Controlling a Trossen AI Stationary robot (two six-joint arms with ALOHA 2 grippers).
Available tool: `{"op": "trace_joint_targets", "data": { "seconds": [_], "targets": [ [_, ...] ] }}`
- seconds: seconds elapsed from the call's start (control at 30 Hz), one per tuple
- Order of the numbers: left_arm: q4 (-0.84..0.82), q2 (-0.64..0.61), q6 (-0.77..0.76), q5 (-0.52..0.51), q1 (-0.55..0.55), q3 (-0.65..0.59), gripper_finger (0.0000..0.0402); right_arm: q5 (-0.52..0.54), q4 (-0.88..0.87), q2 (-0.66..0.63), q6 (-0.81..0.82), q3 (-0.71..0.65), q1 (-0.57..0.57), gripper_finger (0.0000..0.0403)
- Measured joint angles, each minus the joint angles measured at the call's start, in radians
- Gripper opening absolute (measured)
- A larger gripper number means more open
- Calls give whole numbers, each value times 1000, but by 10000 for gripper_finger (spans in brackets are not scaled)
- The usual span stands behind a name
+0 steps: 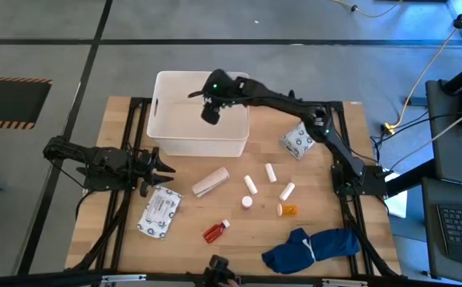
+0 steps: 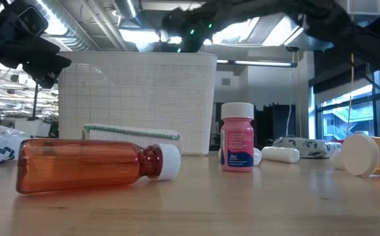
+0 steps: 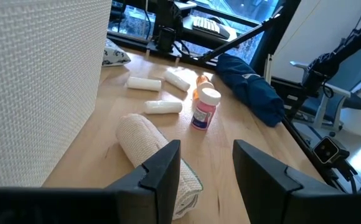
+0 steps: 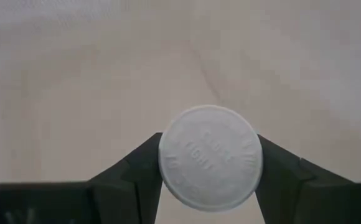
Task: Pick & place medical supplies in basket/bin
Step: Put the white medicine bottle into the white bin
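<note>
A placing step is in hand: the right gripper [image 4: 208, 163] is held over the open white bin [image 1: 163, 131], and a white-capped vial [image 4: 210, 157] is clamped between its two fingers, its round embossed cap filling the gap between them, with only the pale inside of the bin seen beyond. The vial is thus carried above the bin and not yet set down (how high above the bottom cannot be told). The next move is judged to call for the fingers to be parted so that the vial drops in, clear of the bin's wall. The left gripper [image 3: 205, 171] is parked at the desk's left side, its fingers apart and empty; the tan bandage roll [image 3: 157, 155] lies just ahead of them on the desk [image 3: 230, 140], beside the bin wall.
</note>
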Motion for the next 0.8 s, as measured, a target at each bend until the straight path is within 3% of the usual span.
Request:
{"op": "trace_joint_targets", "data": {
  "seconds": [0.43,0.8],
  "targets": [
    [0,0,0,0,0,0,143,-27,7,117,174,0,-71,192],
    [0,0,0,0,0,0,143,-19,18,163,210,0,-103,193]
  ]
}}
